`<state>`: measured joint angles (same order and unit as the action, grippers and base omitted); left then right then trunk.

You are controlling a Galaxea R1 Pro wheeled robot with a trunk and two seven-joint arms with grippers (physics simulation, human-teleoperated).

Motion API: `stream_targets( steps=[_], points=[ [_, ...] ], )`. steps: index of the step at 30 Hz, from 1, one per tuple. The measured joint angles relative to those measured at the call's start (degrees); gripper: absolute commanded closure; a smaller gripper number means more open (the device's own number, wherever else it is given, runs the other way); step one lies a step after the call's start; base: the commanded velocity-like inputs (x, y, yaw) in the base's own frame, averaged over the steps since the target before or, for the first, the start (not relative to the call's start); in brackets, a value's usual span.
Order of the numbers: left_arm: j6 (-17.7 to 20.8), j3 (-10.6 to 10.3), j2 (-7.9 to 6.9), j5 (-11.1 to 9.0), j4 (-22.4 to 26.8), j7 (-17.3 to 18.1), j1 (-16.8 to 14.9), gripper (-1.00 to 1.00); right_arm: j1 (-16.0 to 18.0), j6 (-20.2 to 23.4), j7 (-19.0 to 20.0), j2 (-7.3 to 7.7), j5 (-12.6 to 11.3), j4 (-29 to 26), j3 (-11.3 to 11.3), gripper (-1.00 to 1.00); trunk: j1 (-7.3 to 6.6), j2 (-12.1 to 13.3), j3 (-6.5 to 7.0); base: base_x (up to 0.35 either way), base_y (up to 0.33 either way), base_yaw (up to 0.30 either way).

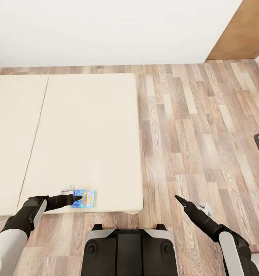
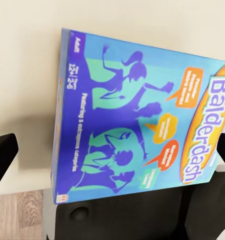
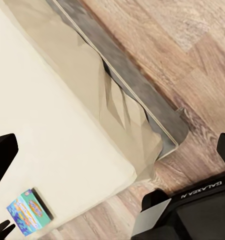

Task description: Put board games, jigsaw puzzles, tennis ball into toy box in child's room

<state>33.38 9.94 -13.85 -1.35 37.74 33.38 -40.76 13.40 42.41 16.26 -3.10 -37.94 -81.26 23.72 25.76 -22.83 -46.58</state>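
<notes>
Robot base (image 1: 129, 249) sitting at the near edge of the bed (image 1: 87, 134), both arms reaching fwd. Left end effector (image 1: 78, 198) hovering right at the blue board game (image 1: 84, 198) ("Balderdash" box), which is lying flat on the mattress near the bed's near edge, close to the corner. In left wrist view the box (image 2: 137, 120) is filling the space betw. the two fingers (image 2: 2, 157), so fingers are spread wide, nothing pinched yet; contact w/ box: can't tell. Right end effector (image 1: 178, 198) hanging over the wood floor (image 1: 190, 126) beside the bed, well apart from the box; its fingers (image 3: 2, 155) also standing spread, empty. Same box showing small in right wrist view (image 3: 27, 211). Something small and pale (image 1: 67, 188) lying just beyond the left fingers, too blurred to ID. Handling est.: cardboard box, prob. light, stiff, glossy lid so likely slippery; flat on soft mattress, so edges will be sinking a bit under push. Best hold appearing to be across the short width at the near edge. Farther on: bare mattress, white wall (image 1: 106, 30), brown door (image 1: 244, 34) at far right.
</notes>
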Motion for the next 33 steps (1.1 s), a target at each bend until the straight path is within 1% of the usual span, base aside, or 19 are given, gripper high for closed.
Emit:
stream_targets(
  steps=[15,24,33],
  points=[
    [0.0,0.1,-0.05,0.0,0.0,0.0,0.0,-1.0,0.0,0.0,0.0,0.0,0.0,0.0,0.0,-1.0,0.0,0.0,-1.4,0.0,0.0,0.0],
    [-2.1,0.1,-0.05,0.0,0.0,0.1,0.0,-1.0,0.0,-0.1,0.0,0.0,0.0,0.0,0.0,-1.0,-0.01,0.0,-2.24,0.026,0.0,0.0],
    [-2.4,0.1,-0.05,0.0,0.0,0.2,0.0,-1.0,0.0,-0.3,0.1,-0.06,0.0,0.0,-0.1,-1.0,-0.01,0.0,-3.05,0.07,0.0,0.0]
  ],
)
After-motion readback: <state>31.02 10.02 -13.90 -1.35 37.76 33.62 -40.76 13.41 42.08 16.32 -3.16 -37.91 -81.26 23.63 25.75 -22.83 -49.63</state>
